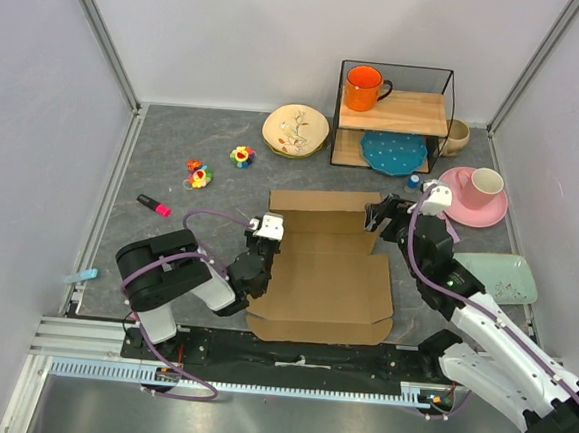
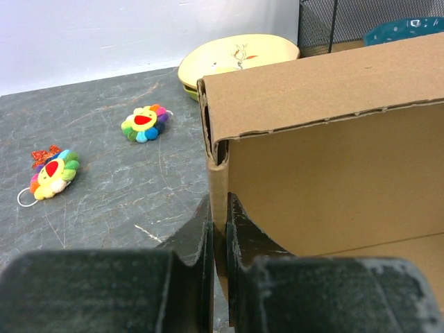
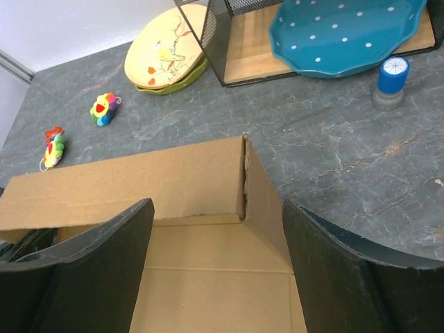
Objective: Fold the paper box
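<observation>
The brown paper box (image 1: 325,270) lies in the middle of the table, its far panel and side flaps standing up. My left gripper (image 1: 264,237) is shut on the box's left side flap (image 2: 219,182), near the far left corner. My right gripper (image 1: 388,216) is open and hovers above the box's far right corner (image 3: 244,182). One finger is over the inside of the box. The other finger (image 3: 340,257) is outside the right flap.
A wire-frame wooden shelf (image 1: 393,114) at the back holds an orange mug (image 1: 363,87) and a teal plate (image 3: 340,35). A yellow plate (image 1: 295,130), flower toys (image 2: 144,123), a blue stamp (image 3: 390,82), a pink cup and saucer (image 1: 475,194), a green tray (image 1: 500,276) and a pink marker (image 1: 153,205) lie around.
</observation>
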`<action>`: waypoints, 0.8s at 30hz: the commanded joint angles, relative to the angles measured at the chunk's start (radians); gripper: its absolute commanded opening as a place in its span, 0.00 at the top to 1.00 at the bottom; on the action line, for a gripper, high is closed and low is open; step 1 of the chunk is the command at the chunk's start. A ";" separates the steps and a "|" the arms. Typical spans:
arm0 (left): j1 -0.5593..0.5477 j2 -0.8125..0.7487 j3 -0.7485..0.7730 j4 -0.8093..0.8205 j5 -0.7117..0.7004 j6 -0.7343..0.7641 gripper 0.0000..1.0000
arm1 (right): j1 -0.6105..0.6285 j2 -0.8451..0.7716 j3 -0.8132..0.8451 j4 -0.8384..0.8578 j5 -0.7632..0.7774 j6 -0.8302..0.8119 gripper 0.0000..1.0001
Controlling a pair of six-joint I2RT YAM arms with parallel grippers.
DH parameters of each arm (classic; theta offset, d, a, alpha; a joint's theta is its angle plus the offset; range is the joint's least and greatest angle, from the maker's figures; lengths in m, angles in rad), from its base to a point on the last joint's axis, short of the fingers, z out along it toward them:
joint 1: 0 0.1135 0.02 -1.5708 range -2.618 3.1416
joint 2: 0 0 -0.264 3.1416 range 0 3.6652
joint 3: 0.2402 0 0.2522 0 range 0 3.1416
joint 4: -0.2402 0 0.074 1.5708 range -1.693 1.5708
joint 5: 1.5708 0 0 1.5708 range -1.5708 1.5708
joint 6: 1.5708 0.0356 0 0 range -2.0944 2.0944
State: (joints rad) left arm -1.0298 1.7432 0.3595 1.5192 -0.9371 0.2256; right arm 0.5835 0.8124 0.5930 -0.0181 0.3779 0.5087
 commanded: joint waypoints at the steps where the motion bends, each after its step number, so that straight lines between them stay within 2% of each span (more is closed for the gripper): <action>1: -0.004 0.062 -0.039 0.144 -0.016 0.049 0.98 | -0.066 0.065 0.056 -0.005 -0.079 -0.010 0.18; 7: -0.004 0.058 -0.040 0.142 0.007 0.037 0.98 | -0.180 0.148 -0.010 0.116 -0.256 0.031 0.21; 12: -0.006 0.044 -0.050 0.141 0.018 0.026 0.98 | -0.206 0.180 -0.027 0.150 -0.304 0.036 0.30; 15: -0.015 -0.005 -0.077 0.127 0.056 0.023 0.91 | -0.212 0.174 -0.053 0.158 -0.309 0.037 0.35; 17: -0.021 -0.080 -0.085 0.043 0.070 -0.005 0.68 | -0.214 0.169 -0.074 0.165 -0.309 0.042 0.36; 18: -0.021 -0.111 -0.093 -0.003 0.080 -0.018 0.60 | -0.215 0.171 -0.081 0.167 -0.306 0.045 0.37; 19: -0.023 -0.141 -0.096 -0.098 0.089 -0.050 0.49 | -0.215 0.171 -0.090 0.168 -0.304 0.048 0.37; 22: -0.023 -0.301 -0.085 -0.298 0.144 -0.145 0.33 | -0.215 0.171 -0.096 0.172 -0.304 0.050 0.37; 23: -0.023 -0.339 -0.077 -0.442 0.180 -0.169 0.31 | -0.215 0.171 -0.094 0.172 -0.301 0.050 0.37; 24: -0.023 -0.406 -0.062 -0.500 0.195 -0.187 0.30 | -0.217 0.171 -0.094 0.172 -0.300 0.050 0.37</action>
State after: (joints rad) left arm -1.0470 1.5070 0.2661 1.2675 -0.8238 0.1638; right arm 0.3725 0.9760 0.5293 0.2016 0.0830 0.5644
